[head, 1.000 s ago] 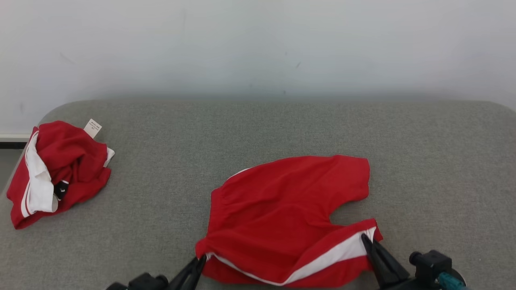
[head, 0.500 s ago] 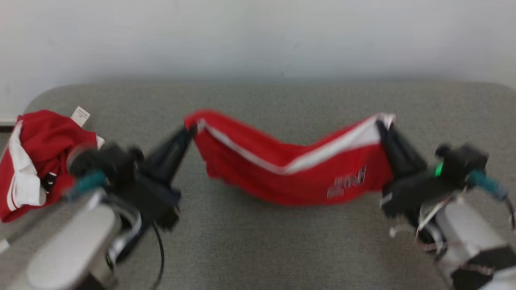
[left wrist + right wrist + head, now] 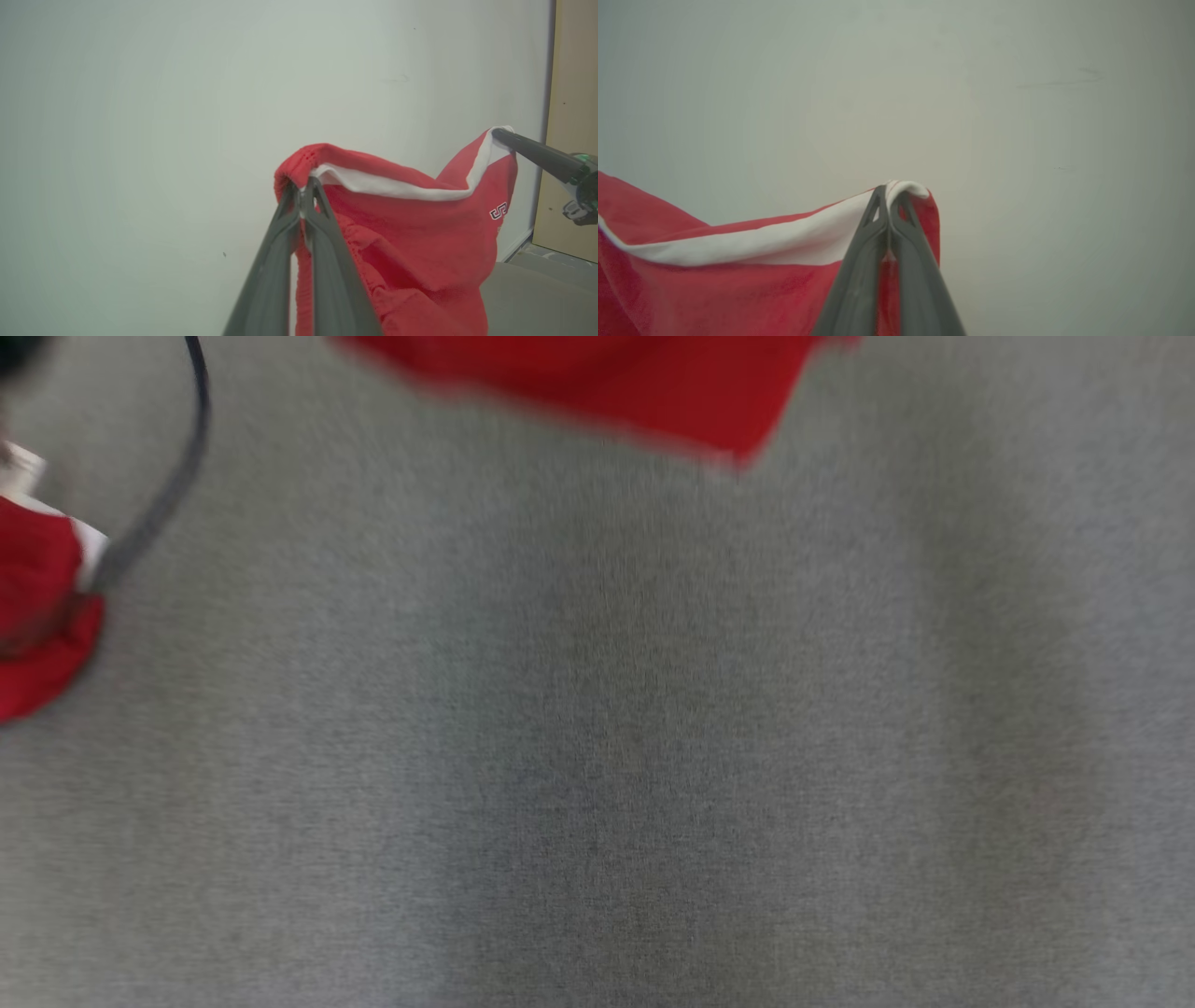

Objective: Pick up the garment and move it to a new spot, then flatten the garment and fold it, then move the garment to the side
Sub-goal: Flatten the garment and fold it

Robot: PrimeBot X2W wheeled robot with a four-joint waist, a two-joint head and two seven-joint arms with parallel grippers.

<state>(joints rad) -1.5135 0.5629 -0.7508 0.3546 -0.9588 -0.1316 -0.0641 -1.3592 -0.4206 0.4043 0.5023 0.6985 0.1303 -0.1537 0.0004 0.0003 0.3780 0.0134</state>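
Holding a red jersey garment with a white edge band (image 3: 420, 224) up in the air, in front of a plain pale wall (image 3: 140, 116). Pinched at one gathered corner by the left claw (image 3: 302, 186), clenched tight on the cloth with no gap at the tips. Pinched at the far corner by the right claw (image 3: 888, 191), likewise clamped shut on the white band. Slung between the two grips with a shallow sag along the top edge, the rest hanging down in loose folds. Seen from the head as a blurred red lower edge near the top, above the grey fabric-covered worktop (image 3: 597, 756); cannot tell whether brushing it or just clear. Off at the left edge, a second crumpled red-and-white garment (image 3: 37, 607), with a dark cable (image 3: 177, 467) curving down beside it. Judged as the carry within the first step: picked up, not yet set down at a new spot. Next, most likely: lowering onto the open grey stretch and drawing the two corners apart to take out the sag. Calls for laying the hanging edge down first, so as to spread flat rather than bunch, and letting go only once down. Worth steering well clear of the other red heap.
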